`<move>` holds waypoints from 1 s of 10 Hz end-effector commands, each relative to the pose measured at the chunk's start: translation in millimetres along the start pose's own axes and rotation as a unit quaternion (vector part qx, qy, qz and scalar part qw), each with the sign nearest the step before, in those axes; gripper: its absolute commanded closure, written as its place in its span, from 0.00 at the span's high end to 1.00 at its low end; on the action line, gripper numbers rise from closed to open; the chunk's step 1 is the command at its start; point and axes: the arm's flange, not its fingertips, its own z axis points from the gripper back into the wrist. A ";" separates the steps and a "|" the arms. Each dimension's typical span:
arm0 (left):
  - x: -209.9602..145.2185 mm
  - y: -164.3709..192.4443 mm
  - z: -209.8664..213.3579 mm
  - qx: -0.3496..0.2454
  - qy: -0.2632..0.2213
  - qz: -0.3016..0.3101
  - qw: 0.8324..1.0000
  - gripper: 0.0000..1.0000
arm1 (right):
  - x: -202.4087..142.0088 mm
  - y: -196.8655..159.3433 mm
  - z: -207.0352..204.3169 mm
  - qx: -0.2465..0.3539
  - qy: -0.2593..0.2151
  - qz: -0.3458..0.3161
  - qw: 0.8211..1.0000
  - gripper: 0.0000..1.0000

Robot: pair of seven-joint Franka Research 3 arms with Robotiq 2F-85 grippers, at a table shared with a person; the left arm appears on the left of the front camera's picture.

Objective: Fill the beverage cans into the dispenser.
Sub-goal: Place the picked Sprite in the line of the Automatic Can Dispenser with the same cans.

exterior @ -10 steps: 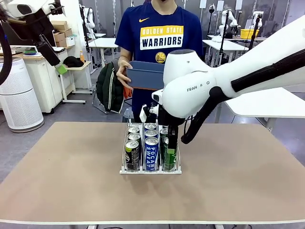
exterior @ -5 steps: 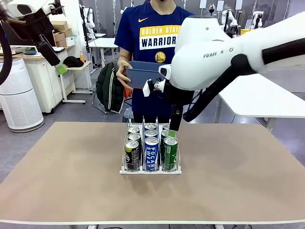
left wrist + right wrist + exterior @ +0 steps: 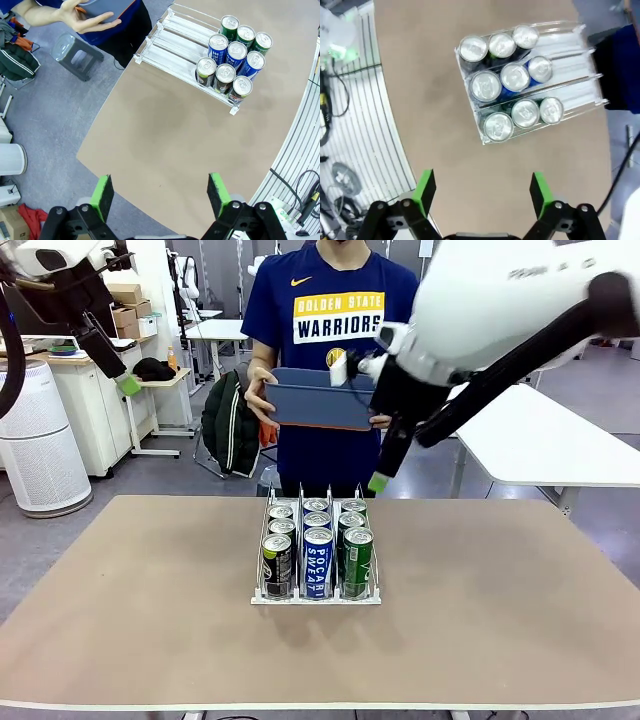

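The beverage cans [image 3: 317, 545] stand upright in the dispenser [image 3: 316, 597] near the middle of the table [image 3: 500, 620], 9 of them, 3 in each of the 3 lanes, packed toward the robot's end of the rack. The right wrist view looks almost straight down on their silver tops [image 3: 506, 77], so each can's long axis runs vertical, toward that camera.

The right gripper [image 3: 378, 481] hangs in the air high above the table, to the right of the rack's near end, fingers spread wide and holding nothing; the cans lie below it, to its left and a little away from the robot. The left gripper [image 3: 128, 385] is raised high at the far left, well apart from the rack, its green pads [image 3: 103, 196] likewise parted and empty. The right arm is clearly the nearer of the 2.

The cans are slim, smooth metal cylinders with glossy printed wraps: dark with a yellow-green band in the left lane, blue-white in the middle, green on the right. The rack is thin clear plastic with fine upright dividers on a flat white base; its far half looks unfilled in the left wrist view. The table surface is matte brown.

Beyond the table a person holds a blue-grey bin [image 3: 318, 400] in both hands. Any further can would likely come from there.
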 end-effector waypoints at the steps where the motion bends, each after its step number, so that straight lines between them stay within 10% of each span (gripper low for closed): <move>1: -2.5 0.7 0.6 -0.003 0.004 -0.002 1.000 1.00 | -33.9 -5.4 17.7 0.000 -0.078 0.001 0.997 1.00; 10: -2.5 0.7 0.6 -0.003 0.004 -0.002 1.000 1.00 | -96.0 -95.6 143.6 -0.011 -0.182 0.006 0.983 1.00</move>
